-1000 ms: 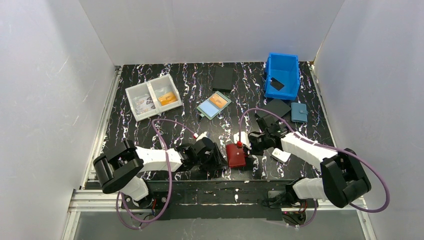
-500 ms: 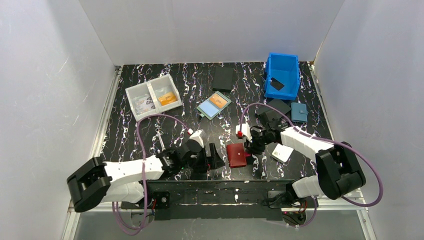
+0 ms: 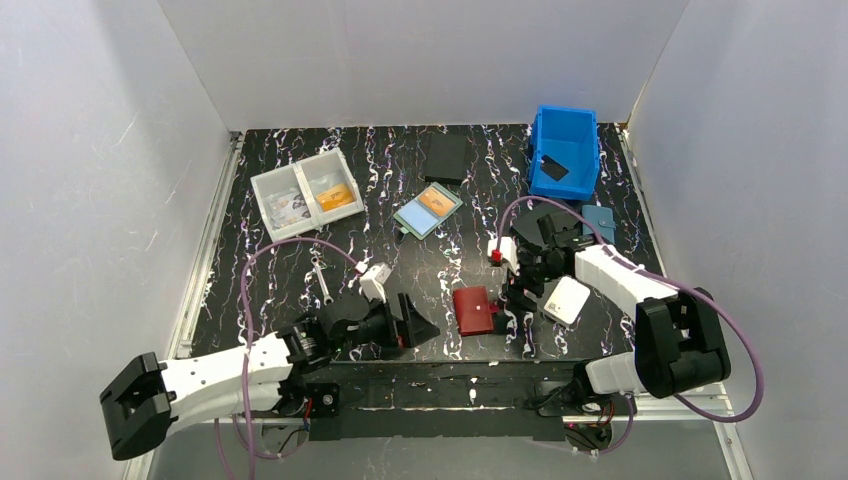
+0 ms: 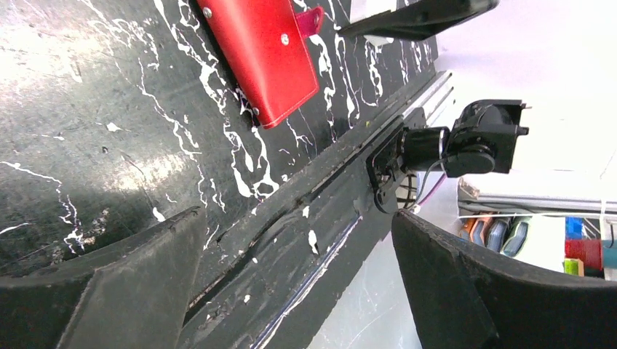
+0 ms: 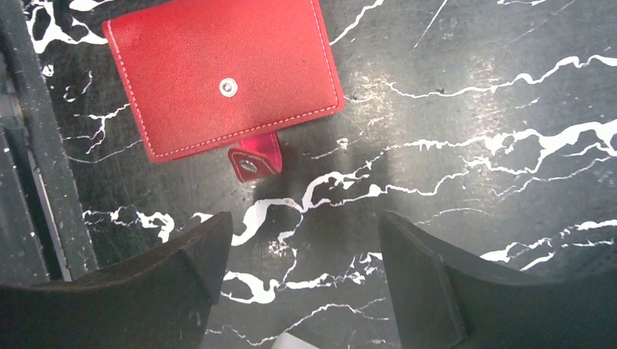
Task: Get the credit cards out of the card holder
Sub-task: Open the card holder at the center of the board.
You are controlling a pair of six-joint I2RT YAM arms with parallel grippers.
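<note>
Card holder [image 3: 473,310] folded shut, flat on bench [image 3: 400,190] near front edge, tab [image 5: 255,161] unsnapped. Left tool [image 3: 418,322] and right tool [image 3: 520,290] both drawn back from it, jaws wide apart, empty. Cards unseen, presumably inside; fresh approach needed.

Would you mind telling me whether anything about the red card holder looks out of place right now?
Only one thing: the card holder lies folded shut, yet its snap tab sticks out loose beside the edge, not fastened onto the stud on its face.
</note>
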